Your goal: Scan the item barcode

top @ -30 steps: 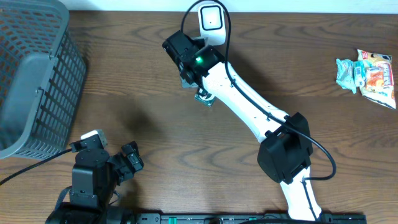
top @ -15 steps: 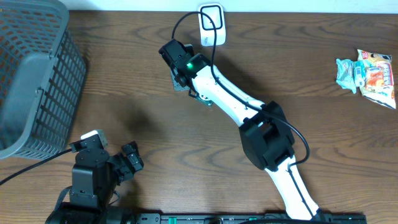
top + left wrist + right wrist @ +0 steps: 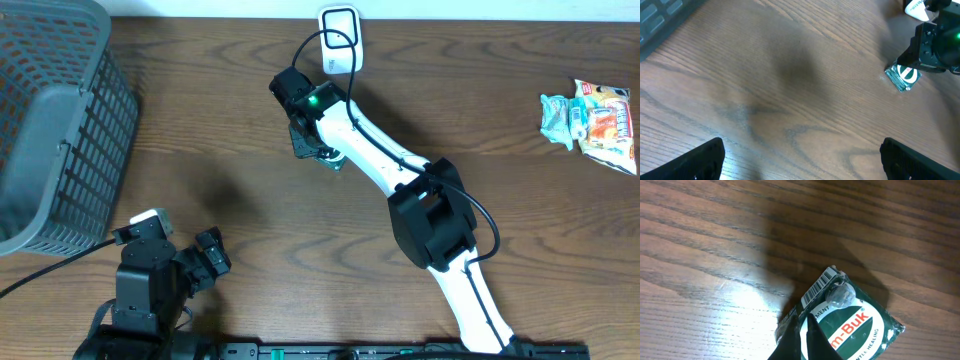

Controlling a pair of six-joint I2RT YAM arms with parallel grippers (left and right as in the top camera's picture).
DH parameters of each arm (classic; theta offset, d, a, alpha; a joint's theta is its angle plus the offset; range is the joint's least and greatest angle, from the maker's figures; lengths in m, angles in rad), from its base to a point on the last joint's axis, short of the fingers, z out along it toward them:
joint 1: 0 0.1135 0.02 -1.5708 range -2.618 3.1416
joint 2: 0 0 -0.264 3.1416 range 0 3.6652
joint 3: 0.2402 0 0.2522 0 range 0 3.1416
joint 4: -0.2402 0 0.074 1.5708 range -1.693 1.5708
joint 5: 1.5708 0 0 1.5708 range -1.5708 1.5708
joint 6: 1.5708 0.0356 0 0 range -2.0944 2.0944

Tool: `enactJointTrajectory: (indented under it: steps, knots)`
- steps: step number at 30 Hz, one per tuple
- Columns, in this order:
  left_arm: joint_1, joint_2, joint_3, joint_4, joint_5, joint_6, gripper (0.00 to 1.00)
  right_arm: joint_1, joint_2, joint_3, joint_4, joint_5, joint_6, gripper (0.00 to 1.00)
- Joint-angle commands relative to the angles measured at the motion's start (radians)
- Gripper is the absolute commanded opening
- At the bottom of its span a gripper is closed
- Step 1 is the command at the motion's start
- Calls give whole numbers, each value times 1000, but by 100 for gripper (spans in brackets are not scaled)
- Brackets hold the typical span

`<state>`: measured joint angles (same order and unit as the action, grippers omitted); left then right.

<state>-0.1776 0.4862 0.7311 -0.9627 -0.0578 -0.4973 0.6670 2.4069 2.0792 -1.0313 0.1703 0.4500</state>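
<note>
Flanking small box: basket (image 3: 105, 130) (left), snacks (image 3: 592, 118).

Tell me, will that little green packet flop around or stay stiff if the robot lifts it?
Probably stiff: the green packet looks like a small box with upright sides. Likely very light too, since it is so small. Its printed face looks shiny, so it may slip a little; being box-shaped, it shouldn't roll.

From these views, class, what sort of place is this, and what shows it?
Probably a mock shop checkout: a white barcode scanner, a grey shopping basket, and a barcoded green box.
</note>
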Motion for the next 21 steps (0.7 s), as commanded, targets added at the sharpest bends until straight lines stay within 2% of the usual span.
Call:
enactJointTrajectory:
  steps: [1, 8, 12, 17, 21]
  knots:
    - [2, -5, 2, -2, -3, 2, 97, 9, 2, -2, 32, -5, -14, 1]
    - [2, -4, 2, -2, -3, 2, 97, 9, 2, -2, 133, -114, -58, 5]
    - [2, -4, 2, -2, -3, 2, 98, 9, 5, -4, 72, -57, -73, 7]
    - [2, -5, 2, -2, -3, 2, 98, 9, 24, -27, 14, -51, -71, 1]
    - [2, -5, 2, -2, -3, 2, 98, 5, 20, -28, -88, 6, -11, 1]
